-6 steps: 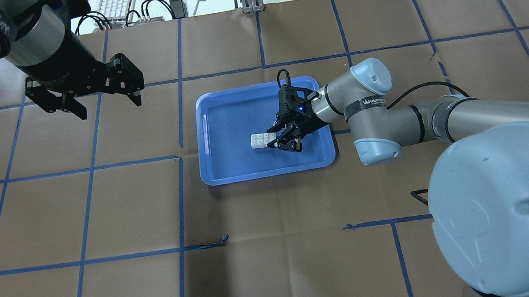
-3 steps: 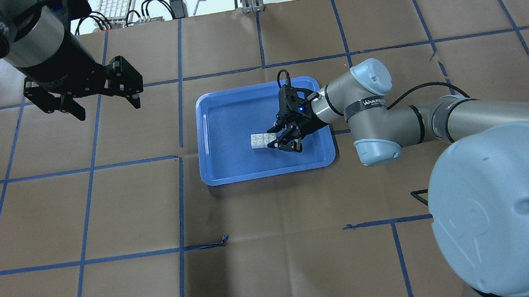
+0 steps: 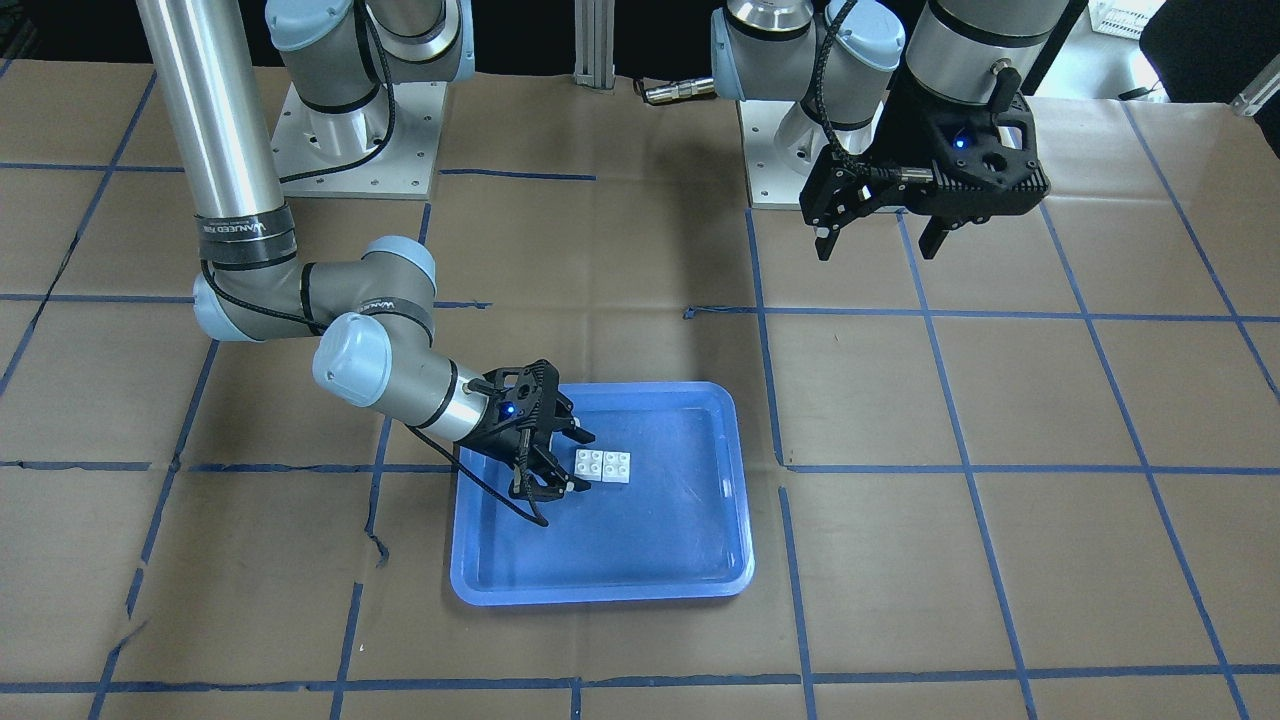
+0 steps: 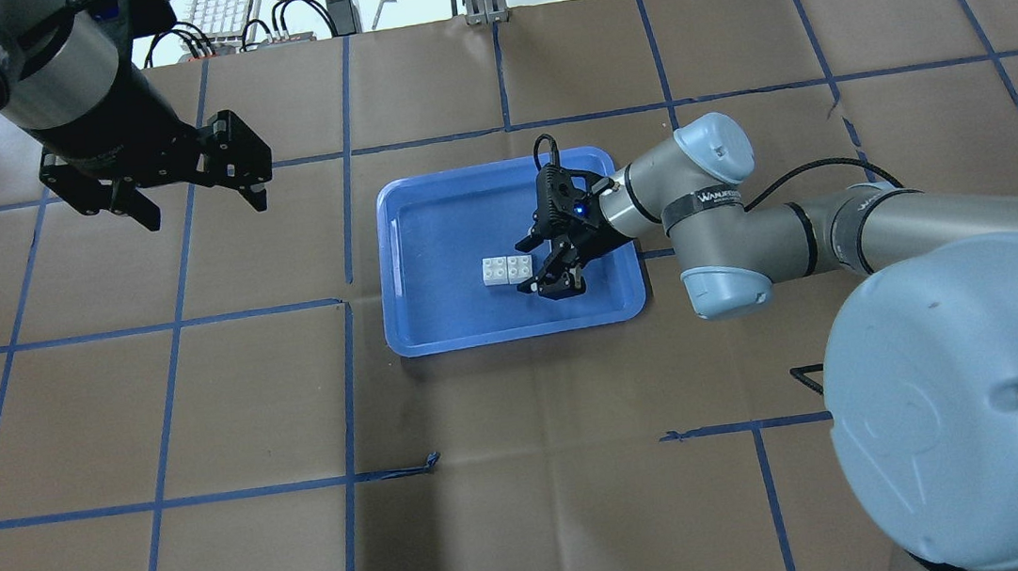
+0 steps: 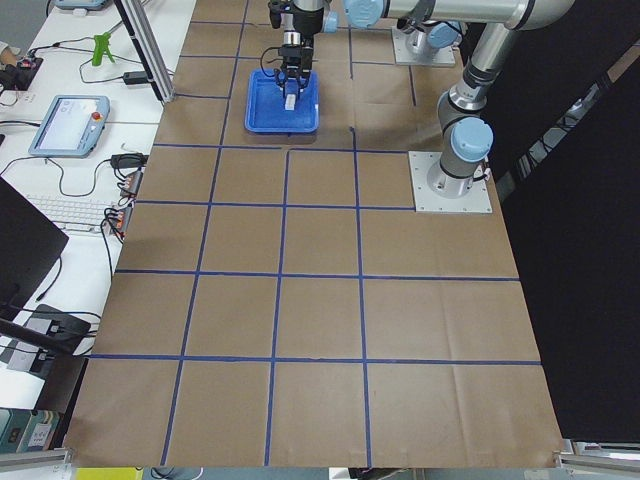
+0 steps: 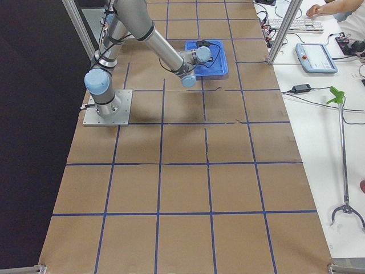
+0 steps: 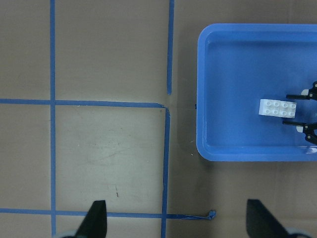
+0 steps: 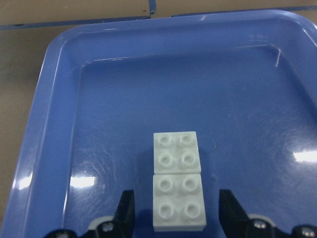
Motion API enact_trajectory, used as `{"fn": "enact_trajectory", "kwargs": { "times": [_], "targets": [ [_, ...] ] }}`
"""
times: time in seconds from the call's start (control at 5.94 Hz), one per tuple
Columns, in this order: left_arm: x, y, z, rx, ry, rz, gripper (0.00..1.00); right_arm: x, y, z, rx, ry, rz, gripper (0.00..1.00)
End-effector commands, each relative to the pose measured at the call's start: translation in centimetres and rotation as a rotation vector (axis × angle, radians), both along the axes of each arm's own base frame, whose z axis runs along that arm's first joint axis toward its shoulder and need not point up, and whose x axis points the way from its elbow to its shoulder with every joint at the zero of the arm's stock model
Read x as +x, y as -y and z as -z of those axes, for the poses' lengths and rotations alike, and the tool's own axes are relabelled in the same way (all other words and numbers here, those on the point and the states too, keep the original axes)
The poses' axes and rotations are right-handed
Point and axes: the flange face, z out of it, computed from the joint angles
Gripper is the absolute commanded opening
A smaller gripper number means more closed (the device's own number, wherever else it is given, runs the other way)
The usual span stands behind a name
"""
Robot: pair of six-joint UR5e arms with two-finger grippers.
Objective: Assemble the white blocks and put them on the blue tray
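Note:
The two white blocks point(image 4: 504, 270) lie joined end to end, studs up, on the floor of the blue tray point(image 4: 438, 236). My right gripper point(image 4: 529, 267) is open low over the tray, a finger on each side of the nearer block's end. The right wrist view shows the blocks point(image 8: 178, 183) with gaps to both fingers point(image 8: 125, 213). My left gripper point(image 4: 206, 209) is open and empty, high over the table far to the left of the tray. The left wrist view shows the tray point(image 7: 233, 64) and blocks point(image 7: 277, 107) far off.
The table is covered in brown paper with blue tape lines point(image 4: 345, 388). A keyboard and cables point(image 4: 225, 13) lie beyond the far edge. In the front-facing view the tray point(image 3: 660, 540) sits mid-table and both arm bases point(image 3: 360, 150) stand at the far side.
My right gripper's fingers have spread apart from the blocks, which stay on the tray. My left gripper has barely moved.

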Motion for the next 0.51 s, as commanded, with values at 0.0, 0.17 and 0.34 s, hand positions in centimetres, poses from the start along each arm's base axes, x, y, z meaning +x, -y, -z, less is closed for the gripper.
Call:
{"fn": "enact_trajectory", "kwargs": {
  "times": [0.0,0.17,0.34],
  "targets": [
    [0.1,-0.1,0.0,0.000,0.001,-0.002,0.99,-0.1,0.6,-1.1,0.026,0.001,0.059,1.00],
    [0.1,-0.1,-0.1,0.001,0.001,-0.002,0.99,-0.6,1.8,-3.2,0.025,-0.002,0.120,1.00],
    [0.1,-0.1,-0.1,0.001,0.001,-0.002,0.99,-1.7,2.6,-5.6,0.022,-0.046,0.208,1.00]
  ]
}}
